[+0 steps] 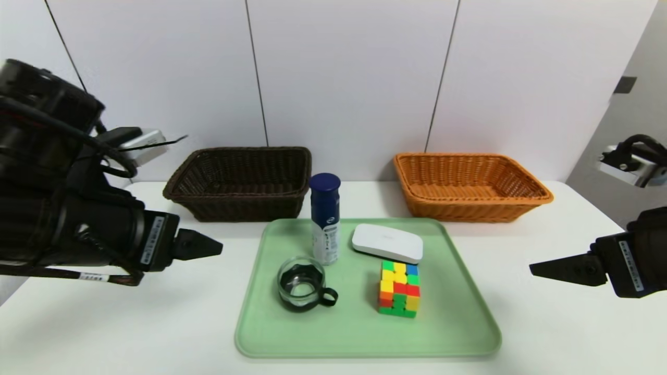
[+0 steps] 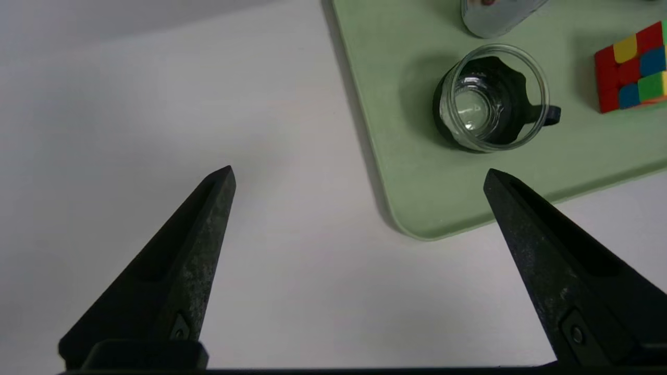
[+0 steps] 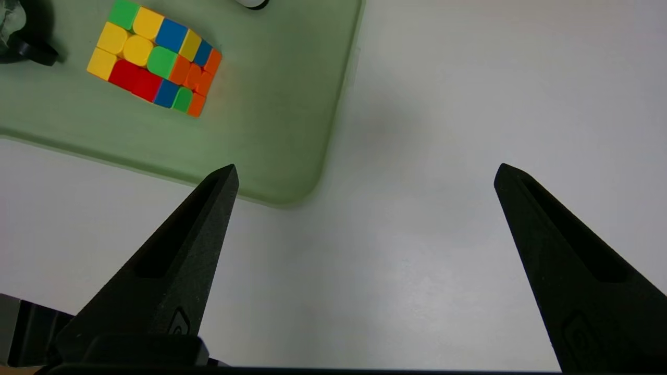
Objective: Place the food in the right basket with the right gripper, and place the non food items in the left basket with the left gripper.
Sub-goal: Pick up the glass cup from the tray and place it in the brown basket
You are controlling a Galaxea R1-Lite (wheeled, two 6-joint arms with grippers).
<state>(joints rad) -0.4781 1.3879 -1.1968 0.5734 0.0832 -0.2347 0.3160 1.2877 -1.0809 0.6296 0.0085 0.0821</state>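
Observation:
On a green tray (image 1: 458, 317) stand a blue-capped bottle (image 1: 324, 219), a glass cup with a black handle (image 1: 302, 284), a puzzle cube (image 1: 399, 289) and a flat white case (image 1: 387, 243). The dark brown left basket (image 1: 241, 182) and the orange right basket (image 1: 469, 186) sit behind the tray, both with nothing showing inside. My left gripper (image 2: 357, 174) hangs open over bare table left of the tray, the cup (image 2: 492, 99) ahead of it. My right gripper (image 3: 365, 172) hangs open right of the tray, the cube (image 3: 156, 57) ahead. Neither holds anything.
The white table (image 1: 563, 323) ends at a white panelled wall (image 1: 344, 78) just behind the baskets. The tray's near corners (image 2: 422, 229) (image 3: 292, 195) lie just ahead of each gripper.

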